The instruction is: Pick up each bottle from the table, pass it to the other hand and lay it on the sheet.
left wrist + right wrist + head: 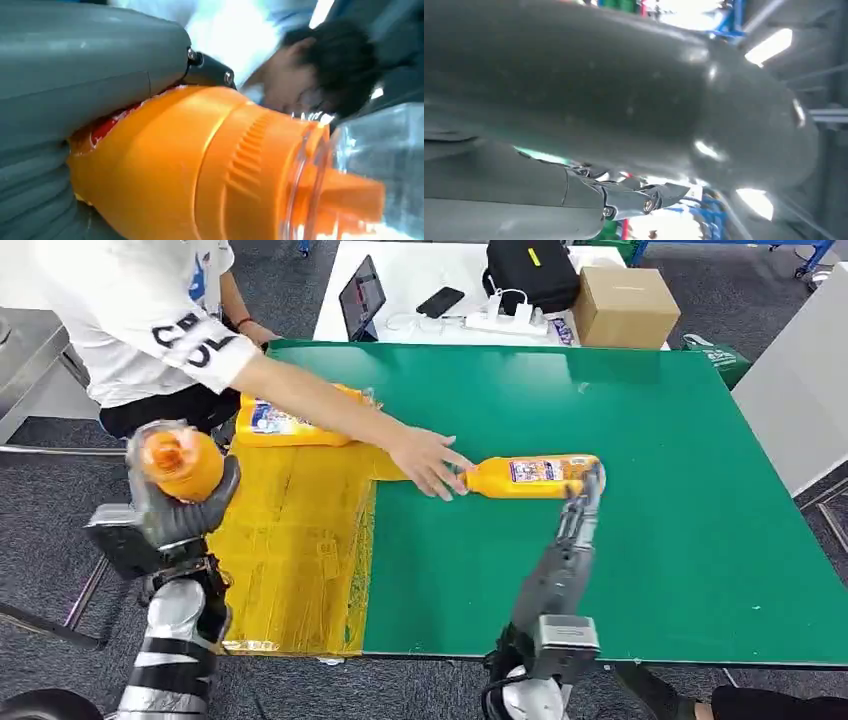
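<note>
Bottles of orange liquid sit at three spots in this scene. Nearest, at the lower left of the head view, the left robot hand [185, 505] is clamped around one orange bottle [182, 462], held up with its cap end toward the camera, above the floor just off the counter's edge. In the left wrist view the same bottle [200, 170] shows its ribbed orange cap under a clear cover, gripped by the grey thumb.

A yellow sheet [295, 550] covers the left part of the green counter [620, 540]. The right robot hand [585, 490] reaches forward over the green surface, its fingertips well above the table and, in the head view, in line with the base end of a second bottle [530, 476] lying on its side; whether those fingers are apart or together cannot be told.

A person's hand [430, 462] rests at that bottle's cap end. Farther back, a third bottle [290, 423] lies on the sheet, partly behind the person's arm. Beyond the counter, a white table holds a cardboard box [625, 305], a black bag [530, 272] and a tablet [362, 297].
</note>
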Action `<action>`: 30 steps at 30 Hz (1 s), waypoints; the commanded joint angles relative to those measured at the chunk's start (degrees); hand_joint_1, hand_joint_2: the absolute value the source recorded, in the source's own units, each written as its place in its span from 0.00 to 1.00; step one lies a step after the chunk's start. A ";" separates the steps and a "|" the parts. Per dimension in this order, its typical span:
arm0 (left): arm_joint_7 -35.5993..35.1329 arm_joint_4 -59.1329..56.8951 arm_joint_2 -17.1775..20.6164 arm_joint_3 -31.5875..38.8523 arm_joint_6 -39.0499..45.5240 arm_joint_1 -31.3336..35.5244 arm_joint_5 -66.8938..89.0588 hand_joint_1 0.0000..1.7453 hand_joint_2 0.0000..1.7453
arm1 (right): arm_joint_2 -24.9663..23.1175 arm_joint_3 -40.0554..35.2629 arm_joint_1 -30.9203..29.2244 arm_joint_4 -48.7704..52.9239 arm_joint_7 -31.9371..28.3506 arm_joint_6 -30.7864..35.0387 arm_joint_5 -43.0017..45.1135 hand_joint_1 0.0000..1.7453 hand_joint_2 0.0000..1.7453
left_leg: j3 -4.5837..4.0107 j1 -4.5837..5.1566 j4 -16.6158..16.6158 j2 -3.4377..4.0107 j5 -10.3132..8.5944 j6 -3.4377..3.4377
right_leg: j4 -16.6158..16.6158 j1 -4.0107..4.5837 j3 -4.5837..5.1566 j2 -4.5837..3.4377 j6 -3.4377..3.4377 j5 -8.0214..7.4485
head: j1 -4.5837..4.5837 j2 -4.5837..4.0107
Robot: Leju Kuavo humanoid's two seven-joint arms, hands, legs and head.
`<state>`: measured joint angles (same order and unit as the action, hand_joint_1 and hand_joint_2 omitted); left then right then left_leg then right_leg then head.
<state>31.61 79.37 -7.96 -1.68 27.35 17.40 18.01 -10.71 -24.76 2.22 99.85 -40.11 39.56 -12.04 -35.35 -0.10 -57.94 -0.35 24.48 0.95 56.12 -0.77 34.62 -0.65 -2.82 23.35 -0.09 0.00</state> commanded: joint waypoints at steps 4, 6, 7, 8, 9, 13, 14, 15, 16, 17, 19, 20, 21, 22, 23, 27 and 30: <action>-10.12 -45.56 8.39 -13.61 5.43 15.77 47.12 1.00 1.00 | 1.05 0.91 -3.12 -0.75 0.11 0.44 -1.49 0.00 1.00 | 0.34 -0.02 0.14 -0.12 -0.04 -0.05 | -0.12 0.03 -0.36 0.18 0.08 0.02 | 0.02 0.00; -11.40 -47.84 9.71 -15.59 4.07 16.19 50.55 1.00 1.00 | 1.76 0.42 -3.20 -0.97 0.11 0.44 -0.32 0.00 1.00 | 0.31 -0.04 0.11 0.02 0.00 -0.04 | -0.11 0.06 -0.33 0.05 0.08 0.00 | 0.02 0.00; -11.76 -48.37 10.45 -16.27 3.43 16.10 51.74 1.00 1.00 | 2.06 0.37 -3.16 -0.91 0.11 0.44 0.34 0.00 1.00 | 0.37 -0.07 0.11 0.09 0.04 -0.06 | -0.14 0.09 -0.38 0.01 0.11 0.00 | 0.02 0.00; -11.72 -48.44 10.56 -16.37 3.14 16.05 51.85 1.00 1.00 | 2.13 0.41 -3.13 -0.84 0.11 0.44 0.42 0.00 1.00 | 0.32 -0.05 0.09 0.14 0.05 -0.05 | -0.09 0.06 -0.29 -0.05 0.08 0.00 | 0.02 0.00; -10.72 -48.21 10.84 -15.60 1.57 15.35 50.47 1.00 1.00 | 2.33 0.37 -3.07 -1.05 0.11 0.42 0.79 0.00 1.00 | 0.42 -0.08 0.10 0.20 0.09 -0.06 | -0.11 0.10 -0.39 -0.08 0.11 0.03 | 0.02 0.00; -10.17 -46.31 11.58 -15.07 -2.43 12.63 49.22 1.00 1.00 | 2.25 0.87 -3.01 -2.44 0.11 -0.93 2.06 0.00 1.00 | 0.47 -0.11 0.08 0.28 0.14 -0.09 | -0.11 0.14 -0.43 -0.13 0.13 0.05 | 0.02 0.00; -10.01 -46.17 11.50 -14.91 -2.82 12.21 48.86 1.00 1.00 | 2.19 0.95 -3.02 -2.58 0.11 -1.11 2.21 0.00 1.00 | 0.42 -0.10 0.08 0.28 0.13 -0.08 | -0.10 0.12 -0.38 -0.14 0.11 0.04 | 0.00 0.00; -9.97 -46.09 11.47 -14.85 -3.20 11.85 48.68 1.00 1.00 | 2.07 1.06 -3.01 -2.86 0.11 -1.38 2.42 0.00 1.00 | 0.27 -0.06 0.07 0.25 0.07 -0.05 | -0.07 0.08 -0.23 -0.13 0.08 0.01 | 0.02 0.00; -9.85 -45.87 11.47 -14.89 -3.49 11.16 48.55 1.00 1.00 | 1.93 1.23 -3.05 -3.16 0.11 -1.95 2.85 0.00 1.00 | 0.35 -0.09 0.05 0.19 0.10 -0.06 | -0.08 0.11 -0.34 -0.05 0.10 0.05 | 0.02 0.00; -9.80 -45.80 11.55 -15.07 -3.61 10.77 48.69 1.00 1.00 | 1.87 1.30 -3.08 -3.30 0.11 -2.15 2.85 0.00 1.00 | 0.27 -0.08 0.05 0.22 0.08 -0.05 | -0.07 0.10 -0.24 -0.11 0.08 0.02 | 0.02 0.00; -9.87 -45.79 11.53 -15.02 -3.60 10.36 48.60 1.00 1.00 | 1.80 1.36 -3.09 -3.55 0.11 -2.36 2.93 0.00 1.00 | 0.28 -0.07 0.07 0.23 0.08 -0.05 | -0.10 0.09 -0.27 -0.13 0.08 0.01 | 0.04 0.00; -9.86 -45.76 11.54 -15.09 -3.70 10.13 48.63 1.00 1.00 | 1.71 1.49 -3.12 -3.90 0.11 -2.59 3.06 0.00 1.00 | 0.23 -0.04 0.08 0.20 0.05 -0.04 | -0.08 0.04 -0.22 -0.14 0.06 0.00 | 0.02 0.00; -9.79 -45.41 11.40 -15.08 -4.19 9.86 48.40 1.00 1.00 | 1.54 1.73 -3.12 -4.39 0.11 -2.98 3.12 0.00 1.00 | 0.34 -0.06 0.10 0.27 0.09 -0.05 | -0.11 0.07 -0.32 -0.18 0.09 0.00 | 0.02 0.00; -9.54 -44.67 11.31 -14.92 -4.43 9.40 47.94 1.00 1.00 | 1.22 2.10 -3.11 -4.88 0.11 -3.86 3.48 0.00 1.00 | 0.22 -0.05 0.08 0.23 0.05 -0.04 | -0.09 0.06 -0.22 -0.16 0.07 -0.02 | 0.02 0.00; -9.37 -44.41 11.17 -14.78 -4.48 9.24 47.63 1.00 1.00 | 1.14 2.21 -3.09 -4.98 0.11 -4.12 3.61 0.00 1.00 | 0.32 -0.07 0.09 0.22 0.08 -0.05 | -0.12 0.08 -0.33 -0.13 0.09 0.01 | 0.02 0.00; -9.37 -44.41 11.17 -14.78 -4.48 9.24 47.63 1.00 1.00 | 1.14 2.21 -3.09 -4.98 0.11 -4.12 3.61 0.00 1.00 | 0.29 -0.02 0.09 0.18 0.05 -0.04 | -0.07 0.03 -0.30 -0.13 0.06 0.00 | 0.00 0.00; -9.37 -44.41 11.17 -14.78 -4.48 9.24 47.63 1.00 1.00 | 1.14 2.21 -3.09 -4.98 0.11 -4.12 3.61 0.00 1.00 | 0.38 -0.05 0.09 0.22 0.07 -0.05 | -0.09 0.07 -0.39 -0.14 0.09 0.01 | 0.02 0.00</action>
<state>22.29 38.38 2.40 -14.88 23.80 27.77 65.64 -10.12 -23.76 1.17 99.16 -40.11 35.39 -8.85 -35.25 -0.11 -57.93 -0.32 24.48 0.94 56.15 -0.76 34.48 -0.68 -2.82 23.36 -0.07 0.00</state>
